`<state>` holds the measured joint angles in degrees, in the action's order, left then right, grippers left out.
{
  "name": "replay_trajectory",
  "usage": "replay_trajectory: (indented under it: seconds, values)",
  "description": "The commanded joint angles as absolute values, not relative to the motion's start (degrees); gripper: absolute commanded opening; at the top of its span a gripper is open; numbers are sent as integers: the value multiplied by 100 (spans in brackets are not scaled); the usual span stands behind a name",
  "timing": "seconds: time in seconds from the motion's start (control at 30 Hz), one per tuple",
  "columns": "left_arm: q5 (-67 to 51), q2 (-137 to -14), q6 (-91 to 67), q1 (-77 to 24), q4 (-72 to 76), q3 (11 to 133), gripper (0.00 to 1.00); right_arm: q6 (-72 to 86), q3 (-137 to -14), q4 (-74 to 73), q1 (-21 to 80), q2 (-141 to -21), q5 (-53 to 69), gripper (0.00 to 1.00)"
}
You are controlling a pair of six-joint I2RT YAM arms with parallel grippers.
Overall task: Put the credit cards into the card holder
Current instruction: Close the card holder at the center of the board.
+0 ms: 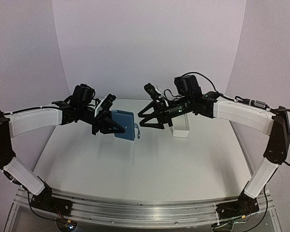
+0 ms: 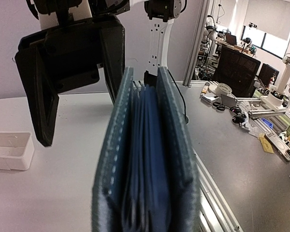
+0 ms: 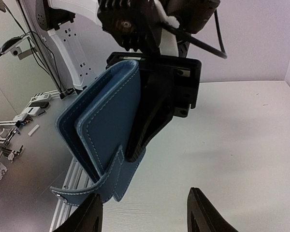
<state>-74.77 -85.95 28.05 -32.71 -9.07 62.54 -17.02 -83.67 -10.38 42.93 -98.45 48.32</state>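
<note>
My left gripper [image 1: 110, 126] is shut on the dark-blue card holder [image 1: 124, 124] and holds it upright above the table. In the left wrist view the card holder [image 2: 145, 159] fills the middle, edge-on and slightly spread, showing its blue inner pages. The right wrist view shows the card holder [image 3: 104, 125] clamped by the left arm's black fingers [image 3: 154, 111], with its snap tab [image 3: 72, 195] hanging loose. My right gripper [image 3: 145, 215] is open just to the right of the holder, holding nothing; its left fingertip is close to the tab. No credit cards are visible in any view.
A long white tray [image 1: 180, 126] stands on the table behind the right gripper, also seen as the white tray [image 2: 9, 150]. The table's metal rail [image 2: 217, 203] runs along its edge, with a cluttered bench beyond. Purple walls enclose the back and sides.
</note>
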Motion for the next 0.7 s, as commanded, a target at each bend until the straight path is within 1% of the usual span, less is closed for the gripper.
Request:
replay_trajectory:
  seconds: [0.0, 0.4, 0.47, 0.57, 0.67]
  values:
    - [-7462, -8479, 2812, -3290, -856, 6362, 0, -1653, -8621, -904, 4441, -10116, 5174, 54]
    - [-7280, -8469, 2648, -3293, -715, 6370, 0, -1467, -8850, -754, 4664, -10233, 5094, 52]
    - [-7016, -8470, 2565, -3295, -684, 6376, 0, -1393, -8883, -753, 4667, -10246, 5150, 53]
    - [-6641, -8428, 2333, -3304, -598, 6375, 0, -1334, -8842, -747, 4678, -10208, 5140, 58]
    - [-6544, -8346, 2283, -3305, -639, 6344, 0, -1314, -8815, -747, 4686, -10162, 5157, 59]
